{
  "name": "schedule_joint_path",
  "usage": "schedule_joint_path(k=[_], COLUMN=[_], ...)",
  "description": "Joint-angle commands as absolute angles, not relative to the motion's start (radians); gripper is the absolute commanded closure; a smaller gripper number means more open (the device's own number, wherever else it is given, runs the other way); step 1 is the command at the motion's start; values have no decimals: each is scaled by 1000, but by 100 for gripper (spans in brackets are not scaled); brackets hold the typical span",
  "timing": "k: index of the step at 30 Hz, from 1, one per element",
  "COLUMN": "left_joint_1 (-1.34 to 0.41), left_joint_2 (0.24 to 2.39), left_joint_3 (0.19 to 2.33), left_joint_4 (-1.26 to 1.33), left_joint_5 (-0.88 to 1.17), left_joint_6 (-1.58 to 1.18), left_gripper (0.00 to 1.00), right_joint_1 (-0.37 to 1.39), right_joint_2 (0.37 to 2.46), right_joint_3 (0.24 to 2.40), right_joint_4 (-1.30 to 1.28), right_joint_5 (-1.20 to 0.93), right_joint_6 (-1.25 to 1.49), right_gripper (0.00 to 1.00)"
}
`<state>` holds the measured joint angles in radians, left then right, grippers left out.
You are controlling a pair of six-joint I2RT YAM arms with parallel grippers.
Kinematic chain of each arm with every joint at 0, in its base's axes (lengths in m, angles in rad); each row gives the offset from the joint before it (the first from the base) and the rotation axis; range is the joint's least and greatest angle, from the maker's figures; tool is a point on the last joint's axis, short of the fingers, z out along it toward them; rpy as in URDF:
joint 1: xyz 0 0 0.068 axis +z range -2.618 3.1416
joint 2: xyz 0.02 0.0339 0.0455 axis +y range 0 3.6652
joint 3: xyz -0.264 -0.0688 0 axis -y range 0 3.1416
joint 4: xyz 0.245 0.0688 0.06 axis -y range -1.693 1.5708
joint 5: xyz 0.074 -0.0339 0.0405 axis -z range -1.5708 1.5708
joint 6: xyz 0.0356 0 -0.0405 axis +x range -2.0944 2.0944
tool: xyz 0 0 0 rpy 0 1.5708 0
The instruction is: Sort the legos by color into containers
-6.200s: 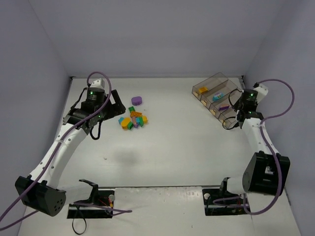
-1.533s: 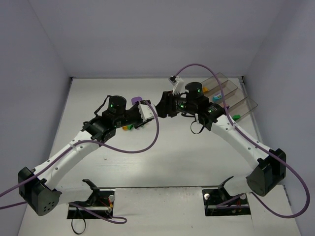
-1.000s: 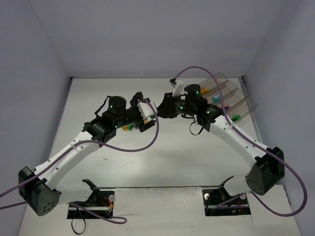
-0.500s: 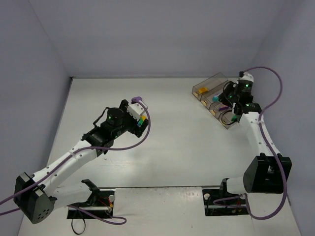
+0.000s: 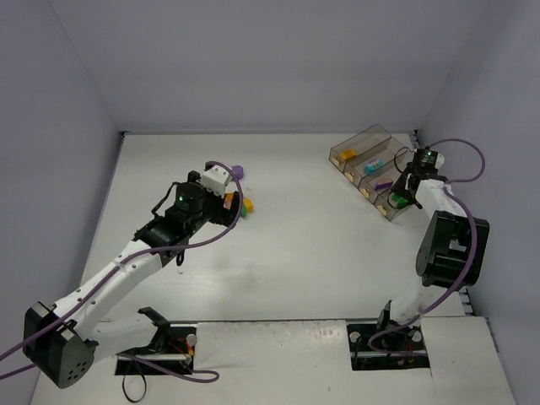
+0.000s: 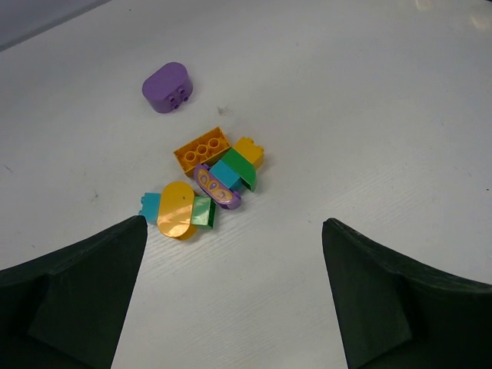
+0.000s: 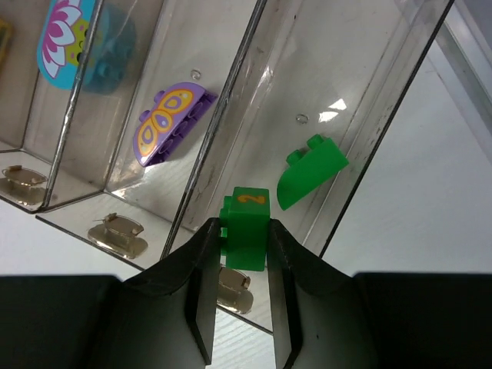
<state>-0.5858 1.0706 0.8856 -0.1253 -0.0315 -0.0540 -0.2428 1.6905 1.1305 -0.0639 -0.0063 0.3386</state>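
Observation:
The legos (image 6: pixel 211 181) lie in a small pile on the table: orange, yellow, green, teal and purple bricks, with a purple rounded one (image 6: pixel 167 87) apart behind them. My left gripper (image 6: pixel 233 225) hangs open and empty just in front of the pile; in the top view it (image 5: pixel 229 201) hides most of it. My right gripper (image 7: pixel 241 234) is shut on a green brick marked "2" (image 7: pixel 247 209), held over the containers' (image 5: pixel 364 137) nearest bin, where a green curved brick (image 7: pixel 311 171) lies. A purple butterfly brick (image 7: pixel 171 123) and a teal one (image 7: pixel 77 34) lie in the neighbouring bins.
The clear bin walls (image 7: pixel 231 100) stand close on both sides of the right gripper. Metal clips (image 7: pixel 115 231) sit at the tray's near end. Grey walls close in the table at the back and sides.
A second ago both grippers were together at the pile. The right arm has swung back to the tray and now sits over its nearest bin. The left gripper has drawn back slightly.

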Motion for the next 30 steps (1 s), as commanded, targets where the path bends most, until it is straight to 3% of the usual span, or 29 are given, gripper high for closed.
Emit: schedule_joint_path(k=[1,5,10,13,18,30], left_joint_1=[-557,-522,-502,-500,-486,-474], left_joint_2=[1077,1107,1158,1206,1336,1831], left_joint_3=[905,920,957,995,1083,1538], left_joint_4=[-103,-104,-123,-135,-184,-488], left_joint_5=[-41,0,0,23,9,-210], left_joint_6=[-104,-138,-153,-156,-205,-485], left_gripper=[11,11,11,11,11,10], right_joint_1=[-252,-259,-264,-264,-218,-61], right_joint_2=[1681,1693,1681,1631,1519,1175], right_joint_3=[1195,1193,1186,1186,1161,962], right_joint_4=[-11,-9,-11,-12,-14,-9], right_joint_5=[23,43,9,-38,-112,-255], right_joint_6=[348,341,341,347,359,371], right_gripper=[82,73,40,32,30,29])
